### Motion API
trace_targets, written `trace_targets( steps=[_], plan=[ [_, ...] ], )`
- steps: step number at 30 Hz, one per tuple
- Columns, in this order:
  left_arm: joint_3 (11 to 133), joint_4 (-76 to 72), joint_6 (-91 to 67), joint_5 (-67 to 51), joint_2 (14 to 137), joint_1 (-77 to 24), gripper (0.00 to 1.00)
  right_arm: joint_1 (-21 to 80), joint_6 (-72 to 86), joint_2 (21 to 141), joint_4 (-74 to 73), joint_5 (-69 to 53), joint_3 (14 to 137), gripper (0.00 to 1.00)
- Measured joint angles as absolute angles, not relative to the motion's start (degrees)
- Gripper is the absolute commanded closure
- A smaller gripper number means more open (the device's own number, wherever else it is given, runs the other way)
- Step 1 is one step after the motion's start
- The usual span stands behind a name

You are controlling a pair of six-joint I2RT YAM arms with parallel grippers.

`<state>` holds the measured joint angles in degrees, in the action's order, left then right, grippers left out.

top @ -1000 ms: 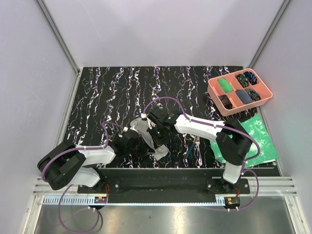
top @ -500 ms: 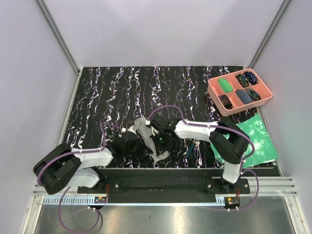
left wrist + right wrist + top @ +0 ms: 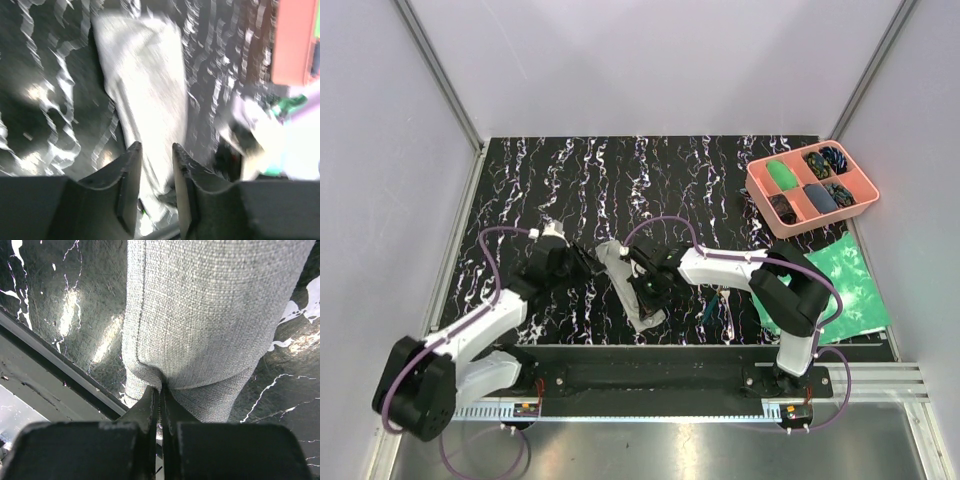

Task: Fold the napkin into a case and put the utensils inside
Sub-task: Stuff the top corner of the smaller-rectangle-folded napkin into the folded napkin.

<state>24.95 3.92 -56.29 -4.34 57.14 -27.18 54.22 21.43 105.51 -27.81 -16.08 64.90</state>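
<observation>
My right gripper (image 3: 160, 390) is pinched shut on the near end of the napkin (image 3: 215, 315), which lies folded into a narrow strip on the desk (image 3: 520, 190). My left gripper (image 3: 155, 150) hangs beside the strip's far end, jaws parted and empty. The utensils (image 3: 724, 300) lie apart, to the right.

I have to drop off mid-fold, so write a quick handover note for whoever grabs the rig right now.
Left gripper: open, empty, off to the left of the cloth.
Right gripper: shut on an edge of the napkin.
Napkin: folded into a narrow strip, near middle of the table.
Utensils: on the table to its right, not inside.
Done: strip fold. Left: finish the case, then load the utensils.
</observation>
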Motion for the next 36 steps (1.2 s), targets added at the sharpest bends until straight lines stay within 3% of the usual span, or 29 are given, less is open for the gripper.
trace_targets(
  steps=[10, 16, 25, 36],
  plan=[
    [37.01, 8.75, -45.91, -7.92, 74.74, -25.10, 0.59, 54.19, 21.23, 105.49, -27.81, -16.23, 64.93, 1.00],
    [41.67, 11.07, -43.57, -7.31, 81.58, -25.85, 0.68, 54.00, 20.78, 105.51, -27.68, -16.99, 64.97, 1.00],
    [41.69, 9.28, -44.93, -7.35, 85.21, -26.94, 0.68, 53.54, 20.58, 105.51, -27.55, -17.69, 64.97, 1.00],
    [47.75, 8.82, -46.52, -7.11, 95.13, -26.61, 0.83, 53.17, 20.16, 104.71, -24.32, -19.90, 63.61, 0.97]
  ],
)
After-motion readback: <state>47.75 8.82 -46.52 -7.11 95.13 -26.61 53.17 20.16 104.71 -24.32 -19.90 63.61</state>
